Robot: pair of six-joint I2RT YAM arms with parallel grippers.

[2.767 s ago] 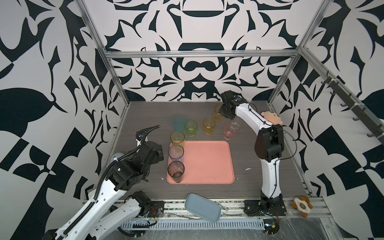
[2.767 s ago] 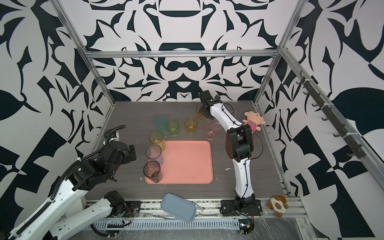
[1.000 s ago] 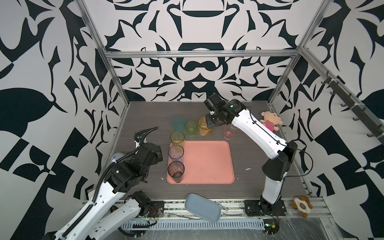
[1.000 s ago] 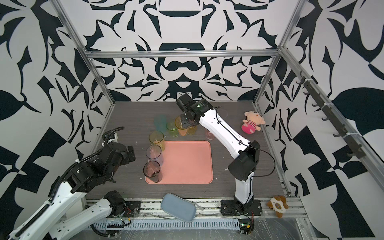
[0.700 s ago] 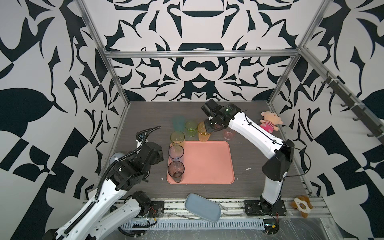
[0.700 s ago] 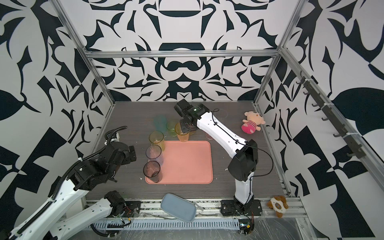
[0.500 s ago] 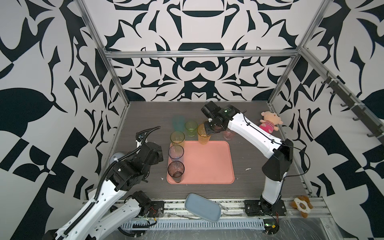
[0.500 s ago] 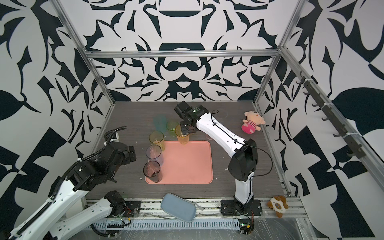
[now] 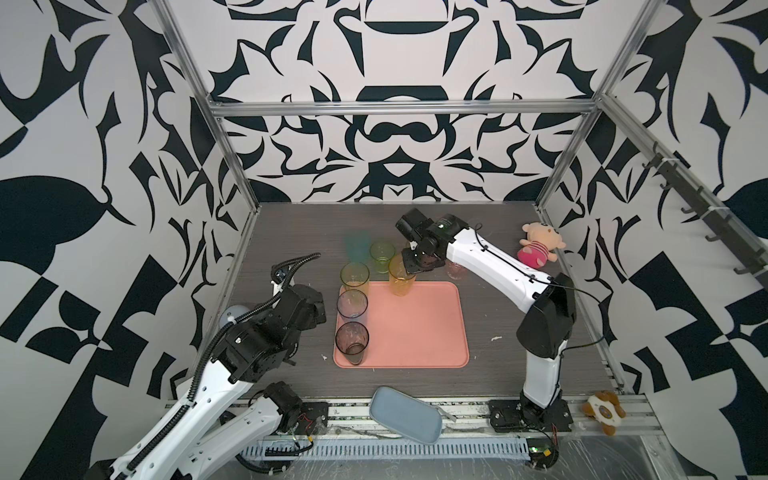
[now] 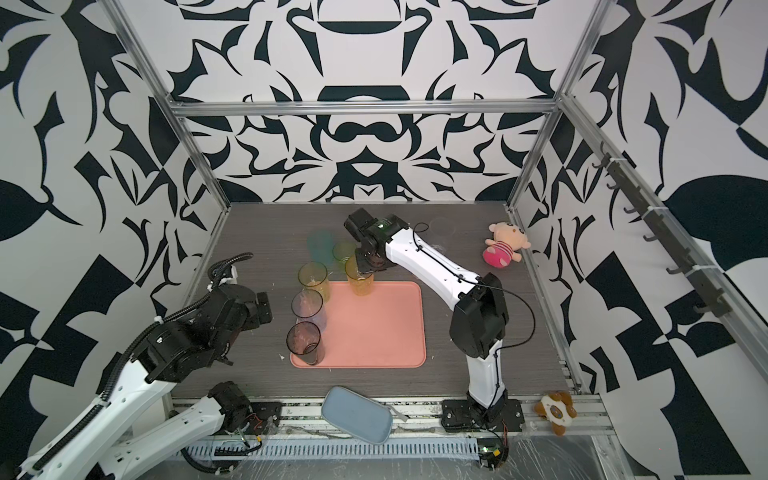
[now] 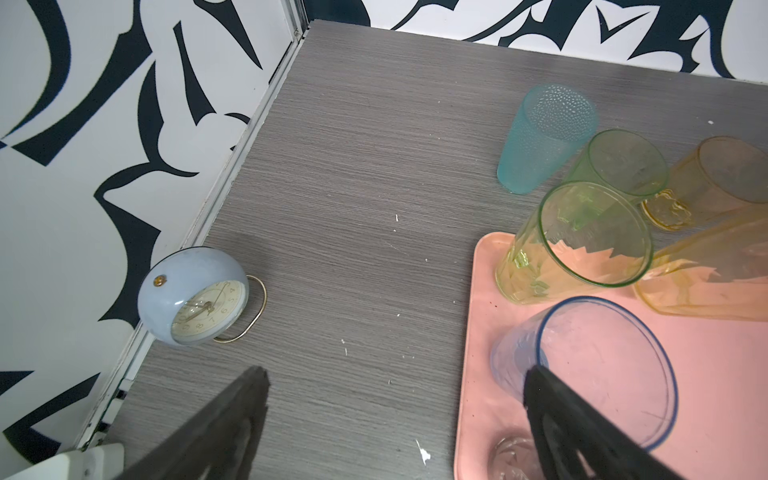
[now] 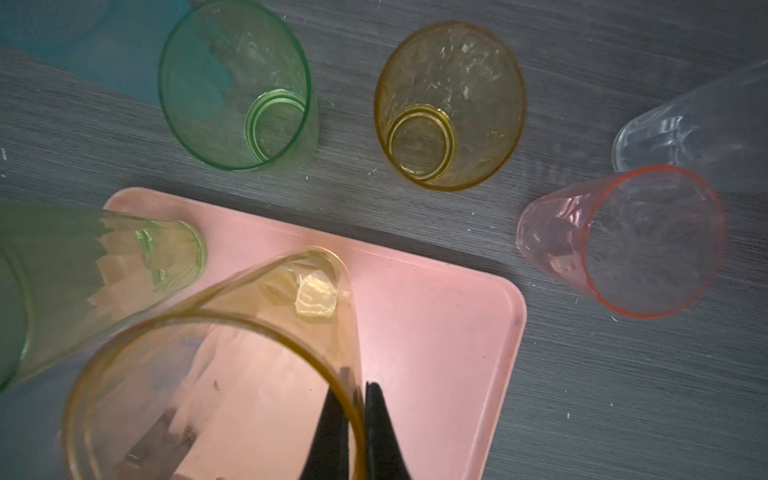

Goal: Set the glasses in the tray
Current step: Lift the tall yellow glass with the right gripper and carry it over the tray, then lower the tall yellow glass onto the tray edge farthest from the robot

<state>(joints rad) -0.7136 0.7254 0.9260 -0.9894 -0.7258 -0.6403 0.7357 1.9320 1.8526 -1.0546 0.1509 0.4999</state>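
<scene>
Over the far edge of the tray point(image 9: 419, 332), clenches the right tool point(image 12: 353, 390) on the wall of the tall orange glass point(image 9: 401, 277), one finger inside the rim, one outside. Grips it so, probably, to leave the base free for setting down among close neighbours. Carries it slightly tilted, base over the pink floor just inside the far rim; cannot tell contact from hovering. Reads as the set-down step, not yet finished.

Just beside the held glass, meets the yellow-green glass point(image 9: 354, 276) at the tray's far left corner: the likeliest thing to be knocked on lowering. Continues the row down the tray's left side with the blue glass point(image 9: 352, 305) and then the smoky grey glass point(image 9: 352, 338) at the near corner, all three upright. Leaves the rest of the tray bare.

Beyond the far rim, on the bench point(image 9: 299, 232), counts five not yet in: the teal glass point(image 9: 357, 245), the short green glass point(image 9: 382, 257), the short amber glass point(image 12: 449, 104), the pink glass point(image 12: 623, 241) and the clear glass point(image 12: 690, 129). Crowds the space beneath the right arm, so calls for a straight lift before any swing back.

Further out, holds the left tool point(image 11: 395, 374) released and empty above the bench beside the tray's left edge, close to the blue glass. Well apart, in nobody's way: the clock point(image 11: 195, 297) by the left wall, the plush doll point(image 9: 538, 249) at the far right, the pale blue-grey dish point(image 9: 405, 419) at the front edge.
</scene>
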